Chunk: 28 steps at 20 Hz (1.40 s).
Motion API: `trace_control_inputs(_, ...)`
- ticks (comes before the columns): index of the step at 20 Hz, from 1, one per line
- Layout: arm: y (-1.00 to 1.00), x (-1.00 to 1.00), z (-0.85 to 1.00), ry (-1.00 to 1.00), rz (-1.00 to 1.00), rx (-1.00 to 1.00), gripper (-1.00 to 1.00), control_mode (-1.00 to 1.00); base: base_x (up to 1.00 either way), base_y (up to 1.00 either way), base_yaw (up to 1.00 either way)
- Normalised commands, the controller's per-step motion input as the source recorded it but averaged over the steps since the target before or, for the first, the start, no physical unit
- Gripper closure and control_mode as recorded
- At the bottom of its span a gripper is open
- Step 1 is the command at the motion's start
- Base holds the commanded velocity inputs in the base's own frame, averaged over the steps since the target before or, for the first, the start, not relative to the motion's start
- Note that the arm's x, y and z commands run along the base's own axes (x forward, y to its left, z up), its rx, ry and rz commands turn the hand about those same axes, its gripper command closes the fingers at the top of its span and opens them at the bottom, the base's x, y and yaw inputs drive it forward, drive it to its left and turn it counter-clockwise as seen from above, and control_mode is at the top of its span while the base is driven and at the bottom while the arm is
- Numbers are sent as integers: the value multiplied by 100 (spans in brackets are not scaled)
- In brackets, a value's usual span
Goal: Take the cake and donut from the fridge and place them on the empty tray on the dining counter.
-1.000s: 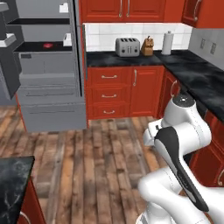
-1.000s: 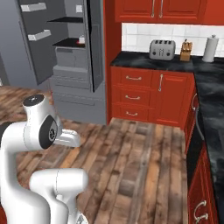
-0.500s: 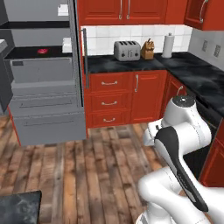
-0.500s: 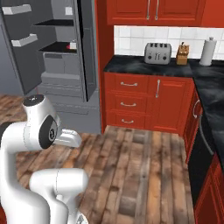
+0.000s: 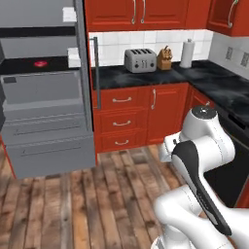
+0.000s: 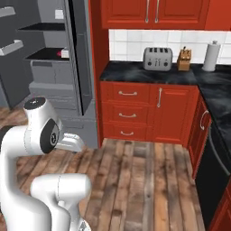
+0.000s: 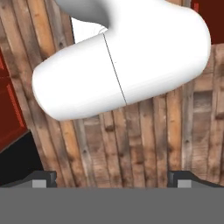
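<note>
The fridge [image 5: 46, 97] is the largest thing here, a tall grey unit standing open at the far left, with black shelves, a closed grey bin and two wide drawers stacked below. In the right base view the fridge [image 6: 49, 67] shows its white door bins on the far left and a dark door edge turned toward the cabinets. To its right runs a line of red cabinets [image 5: 141, 116] under a black marble worktop [image 5: 146, 77] that turns the corner along the right wall. The wooden plank floor [image 5: 73, 204] spreads across the near ground.

On the worktop stand a silver toaster [image 5: 140, 60], a knife block [image 5: 164, 58] just beside it on the right, and a paper towel roll [image 5: 186, 53] farther right, near the corner.

The donut [image 5: 41, 63] lies on a black shelf inside the fridge, above the closed bin, showing as a small pink spot. The cake cannot be made out.

The gripper [image 7: 112, 181] hangs low over the floor with its fingertips [image 7: 43, 179] set wide apart and nothing between them.
</note>
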Motion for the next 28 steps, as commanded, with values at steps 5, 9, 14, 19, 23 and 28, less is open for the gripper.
trace_control_inputs(5,0,0,0,0,0,0,-100,100,64,47,-17)
trace_control_inputs(9,0,0,0,0,0,0,-100,100,58,53,-18)
trace_control_inputs(14,0,0,0,0,0,0,-100,100,53,61,-18)
trace_control_inputs(19,0,0,0,0,0,0,-100,100,51,64,-18)
trace_control_inputs(23,0,0,0,0,0,0,-100,100,51,64,-18)
trace_control_inputs(28,0,0,0,0,0,0,-100,100,46,64,-17)
